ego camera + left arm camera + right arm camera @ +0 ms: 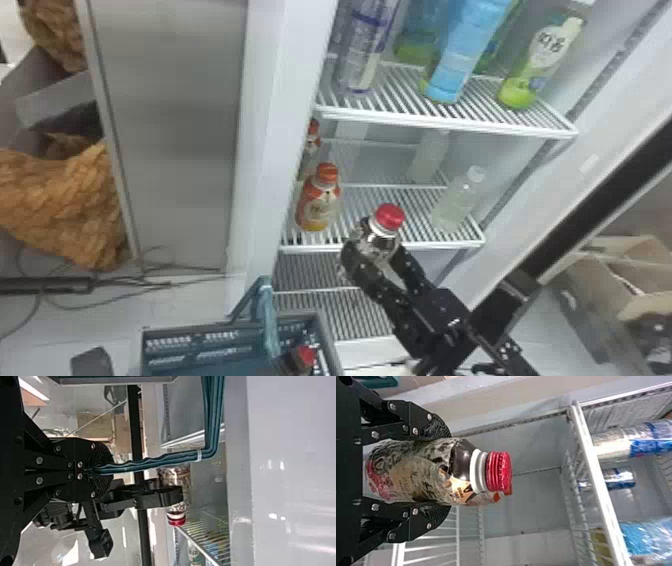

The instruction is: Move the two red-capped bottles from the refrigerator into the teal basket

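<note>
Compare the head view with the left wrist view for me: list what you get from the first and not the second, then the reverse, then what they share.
Head view: the basketed red-capped bottle inside the teal basket, and an orange-capped bottle on a wire shelf.

Left wrist view: the left gripper, shut on the teal handle.

Both: that handle, and the right gripper holding the other red-capped bottle.

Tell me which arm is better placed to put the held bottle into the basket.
Right, I'd say: the right gripper holds the red-capped bottle, while the left gripper grips the handle of the teal basket.
</note>
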### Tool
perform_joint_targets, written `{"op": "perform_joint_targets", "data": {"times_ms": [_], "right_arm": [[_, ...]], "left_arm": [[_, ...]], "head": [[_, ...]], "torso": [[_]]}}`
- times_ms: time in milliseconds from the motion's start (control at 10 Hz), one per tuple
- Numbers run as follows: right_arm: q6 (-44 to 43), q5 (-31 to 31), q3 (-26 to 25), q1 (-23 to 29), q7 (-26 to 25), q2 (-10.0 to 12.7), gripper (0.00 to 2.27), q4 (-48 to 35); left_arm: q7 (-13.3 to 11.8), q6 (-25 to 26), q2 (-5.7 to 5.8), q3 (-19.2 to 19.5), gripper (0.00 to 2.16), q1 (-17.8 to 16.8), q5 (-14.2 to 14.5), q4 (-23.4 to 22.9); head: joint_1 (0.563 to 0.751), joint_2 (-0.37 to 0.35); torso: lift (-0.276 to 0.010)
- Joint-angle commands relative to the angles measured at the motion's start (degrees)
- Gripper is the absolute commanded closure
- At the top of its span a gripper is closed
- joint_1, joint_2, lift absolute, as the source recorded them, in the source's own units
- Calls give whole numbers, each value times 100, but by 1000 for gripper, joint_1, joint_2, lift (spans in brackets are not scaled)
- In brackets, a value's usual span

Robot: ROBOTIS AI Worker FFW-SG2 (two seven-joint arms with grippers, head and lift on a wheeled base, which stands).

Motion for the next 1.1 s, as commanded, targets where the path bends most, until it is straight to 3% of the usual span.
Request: {"op": "perform_joint_targets", "data": {"times_ms": [0, 500, 1000], "right_arm": [[303, -6, 16, 187, 70, 0, 769, -161], [1428, 40, -7, 608, 334, -53, 771, -653], [2272, 40, 28, 355, 738, -149, 769, -372]], "left_arm": [[0, -10, -12, 21, 1151, -17, -22, 38], [0, -10, -12, 113, 1151, -3, -45, 38], [0, 4, -21, 101, 1151, -3, -56, 67]], "head": [[695, -350], [695, -350], [695, -350]], "torso": [[-228], [-228], [-228]]}}
